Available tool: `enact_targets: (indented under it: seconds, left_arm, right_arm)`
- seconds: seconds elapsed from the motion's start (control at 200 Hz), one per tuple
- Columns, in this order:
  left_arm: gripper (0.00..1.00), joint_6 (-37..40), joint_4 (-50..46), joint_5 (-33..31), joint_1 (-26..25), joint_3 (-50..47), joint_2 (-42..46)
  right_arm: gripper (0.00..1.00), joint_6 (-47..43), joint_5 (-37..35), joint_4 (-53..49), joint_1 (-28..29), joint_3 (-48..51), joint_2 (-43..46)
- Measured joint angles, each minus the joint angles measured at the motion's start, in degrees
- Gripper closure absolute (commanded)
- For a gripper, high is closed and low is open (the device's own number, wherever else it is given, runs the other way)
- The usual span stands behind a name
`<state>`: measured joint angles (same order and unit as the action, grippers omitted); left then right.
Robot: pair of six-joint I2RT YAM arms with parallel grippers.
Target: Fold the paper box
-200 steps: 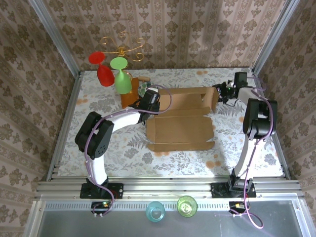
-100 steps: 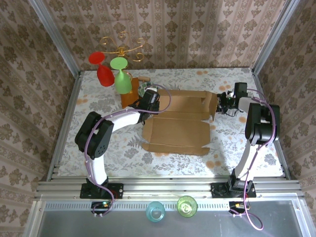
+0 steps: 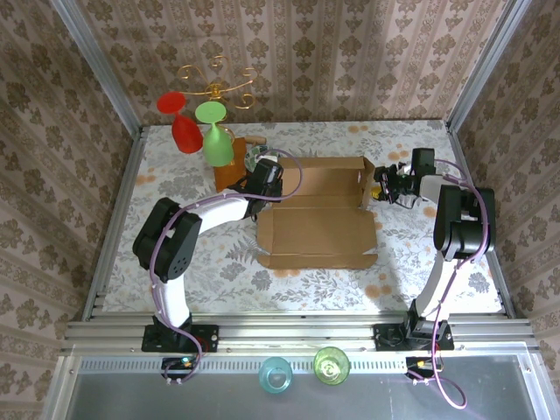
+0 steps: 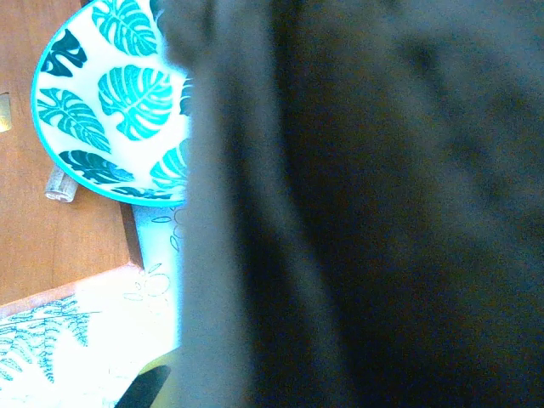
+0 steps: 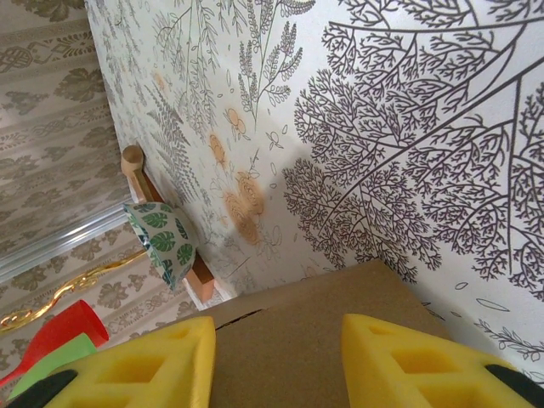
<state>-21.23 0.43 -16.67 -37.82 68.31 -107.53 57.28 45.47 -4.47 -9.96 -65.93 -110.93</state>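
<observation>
I see the paper box [image 3: 319,223] in plain tan-brown, and my desk [image 3: 219,273] has a white cloth with grey fern print and orange spots. The bowl [image 4: 110,102] is white with teal leaves, the board [image 4: 34,212] reddish-brown, and the pads [image 5: 408,365] of the right tool [image 5: 276,374] are yellow.
</observation>
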Motion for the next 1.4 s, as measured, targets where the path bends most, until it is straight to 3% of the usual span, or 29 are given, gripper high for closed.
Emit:
enact_targets:
  seconds: [0.26,0.515,0.79,1.4]
  left_arm:
    - [1.0,0.0,0.0,0.04,0.0,0.0,0.02]
    - [1.0,0.5,-0.13,0.52,0.04,0.13,0.0]
    - [1.0,2.32,-3.5,1.86,1.03,3.19,-1.25]
    - [1.0,3.39,-6.49,1.95,1.55,5.4,-2.14]
  right_arm:
    - [0.67,-2.36,-1.07,-0.9,0.83,0.02,2.6]
    - [0.71,-14.71,-3.52,-3.48,1.22,0.46,6.49]
    - [0.71,-25.49,-5.25,-4.76,1.36,1.95,6.58]
    - [0.67,-38.66,-11.5,-5.01,5.97,6.54,12.33]
